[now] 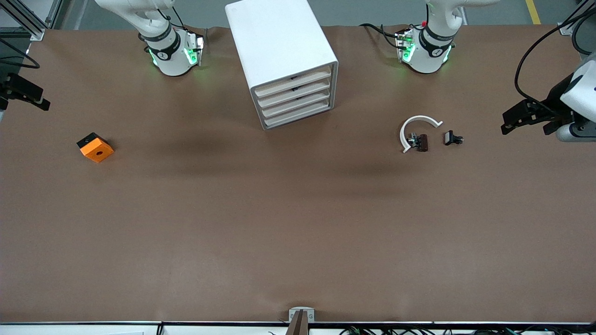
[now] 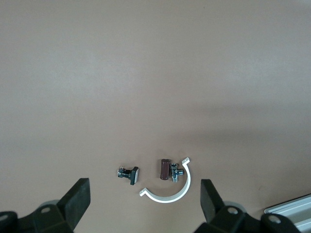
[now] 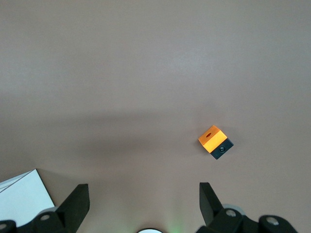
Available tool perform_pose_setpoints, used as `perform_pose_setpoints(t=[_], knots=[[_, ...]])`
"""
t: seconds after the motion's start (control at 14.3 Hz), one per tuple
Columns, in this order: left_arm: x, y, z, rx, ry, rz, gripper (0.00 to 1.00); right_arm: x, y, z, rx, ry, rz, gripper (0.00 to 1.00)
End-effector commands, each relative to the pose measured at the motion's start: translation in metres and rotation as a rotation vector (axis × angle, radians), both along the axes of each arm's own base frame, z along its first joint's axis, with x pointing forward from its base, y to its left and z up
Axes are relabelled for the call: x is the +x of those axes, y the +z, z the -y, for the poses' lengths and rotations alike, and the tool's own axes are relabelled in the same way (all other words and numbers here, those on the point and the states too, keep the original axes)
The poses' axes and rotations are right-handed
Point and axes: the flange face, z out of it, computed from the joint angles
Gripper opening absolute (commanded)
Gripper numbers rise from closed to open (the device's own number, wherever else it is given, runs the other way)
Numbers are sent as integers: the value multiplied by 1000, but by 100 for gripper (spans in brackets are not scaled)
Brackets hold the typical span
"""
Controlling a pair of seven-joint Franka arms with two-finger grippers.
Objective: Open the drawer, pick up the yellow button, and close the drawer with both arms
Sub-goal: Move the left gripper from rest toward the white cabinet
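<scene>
1. Brown table (image 1: pixel 298 223) is carrying the white cabinet (image 1: pixel 285 60); all four drawers, target drawer (image 1: pixel 293 83) included, are sitting shut.
2. I am seeing no button; presumably inside.
3. Left gripper (image 2: pixel 146 201) and right gripper (image 3: pixel 144 201) are hanging wide open, empty, at opposite table ends.
4. Every step is pending.

Your left gripper (image 1: pixel 528 122) hangs open at 3 o'clock; your right gripper (image 1: pixel 28 95) hangs open at 9 o'clock.
</scene>
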Motion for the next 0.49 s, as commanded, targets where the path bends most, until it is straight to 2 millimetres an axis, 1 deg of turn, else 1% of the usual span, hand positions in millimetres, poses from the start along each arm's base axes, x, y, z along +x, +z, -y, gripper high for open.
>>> perform_pose_setpoints(t=[0.0,0.07,0.14,0.21,0.35,0.42], knots=[[0,0,2,-1,8,-18,100,-2,7,3,-6,-2,12,100],[-1,-5,4,-1,9,-31,100,0,5,1,-6,0,12,100],[3,-14,5,0,4,-48,100,3,1,2,-12,-1,10,100],[8,-25,7,0,3,-68,100,7,-2,2,-11,-1,13,100],[20,-53,13,-4,-4,-113,100,24,-26,3,-9,-3,-13,100],[26,-64,21,-3,-15,-127,100,25,-27,3,-10,-3,-13,100]])
